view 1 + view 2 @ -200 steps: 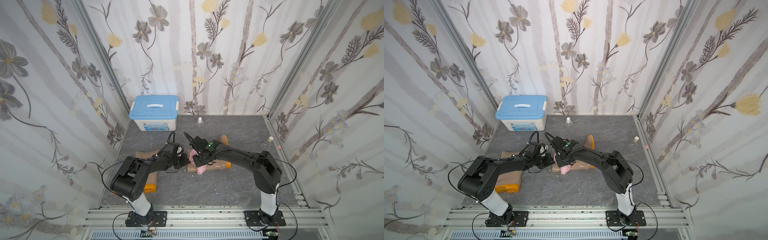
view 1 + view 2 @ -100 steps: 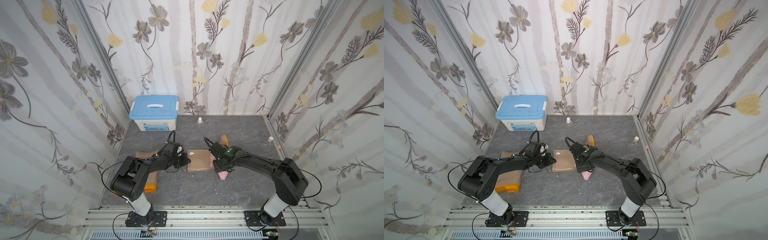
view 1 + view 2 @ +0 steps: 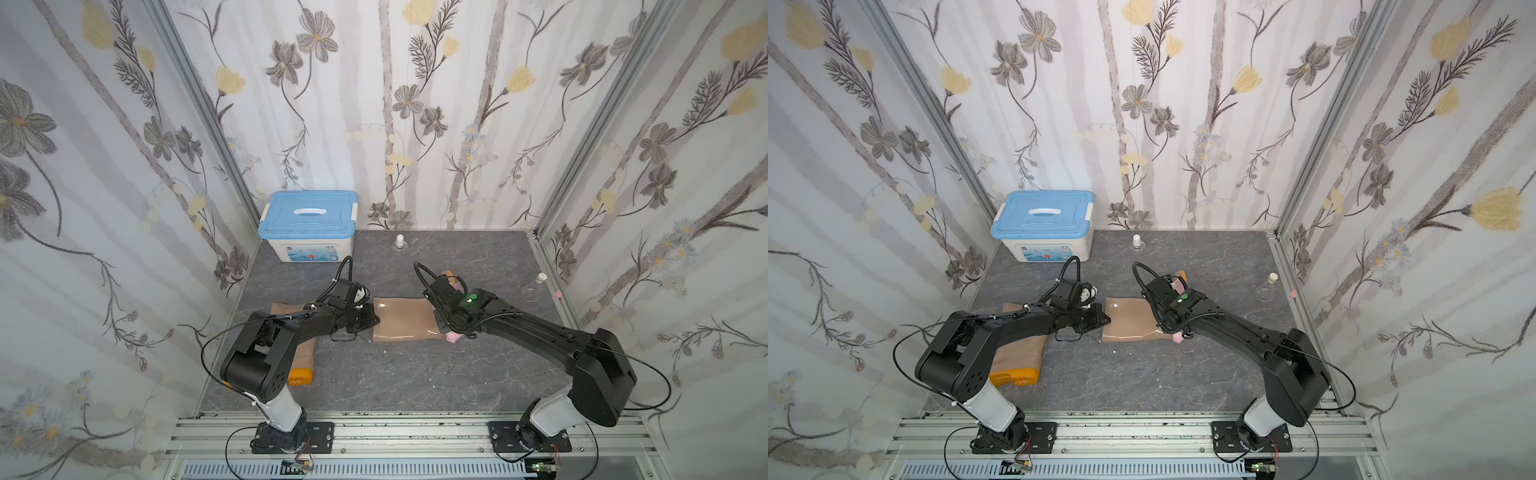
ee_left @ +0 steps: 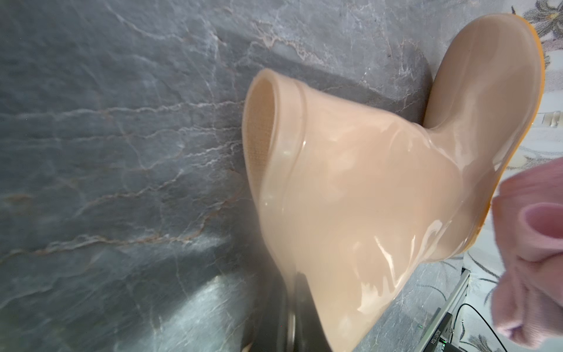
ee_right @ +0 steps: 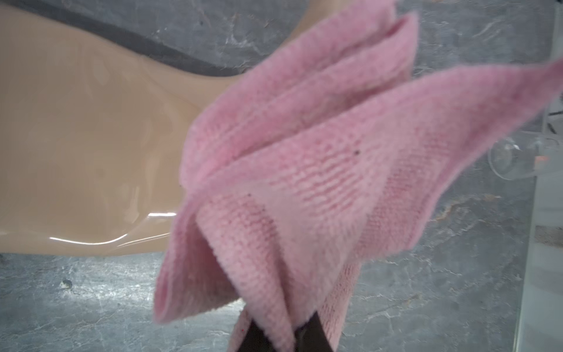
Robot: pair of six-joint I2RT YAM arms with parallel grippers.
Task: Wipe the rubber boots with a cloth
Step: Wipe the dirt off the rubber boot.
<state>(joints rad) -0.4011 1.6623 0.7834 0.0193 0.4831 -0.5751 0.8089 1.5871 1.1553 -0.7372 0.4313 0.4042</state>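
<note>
Right gripper point(image 5: 285, 333): jaws closed tight on a gathered fold of the cloth point(image 5: 320, 170). I see only 2 dark finger stubs under the pink pile.
Cloth handling: I judge it light, limp and soft. It fans out loose from the pinch, so a bunched grip like this one suits it better than a corner.
Left gripper point(image 4: 294, 320): closed on the shaft wall of the held boot point(image 4: 365, 189), at the open rim.
Held boot, place: on its side on the grey table point(image 3: 415, 374), opening toward the left arm point(image 3: 291, 328), foot end under the right wrist point(image 3: 461, 303).
Held boot, handling: glossy, so probably slippery. The shaft looks pliable and lies flattened, so I would take it at the rim and press lightly.
Second boot point(image 3: 297, 349): on its side beneath the left arm, well apart from the cloth, with 1 orange sole edge showing.
Hidden: in both top views the right wrist covers the ankle, so I cannot tell whether the cloth touches the boot.
Hard to read: the cloth is blurred in the right wrist view, and the second boot is mostly covered.
</note>
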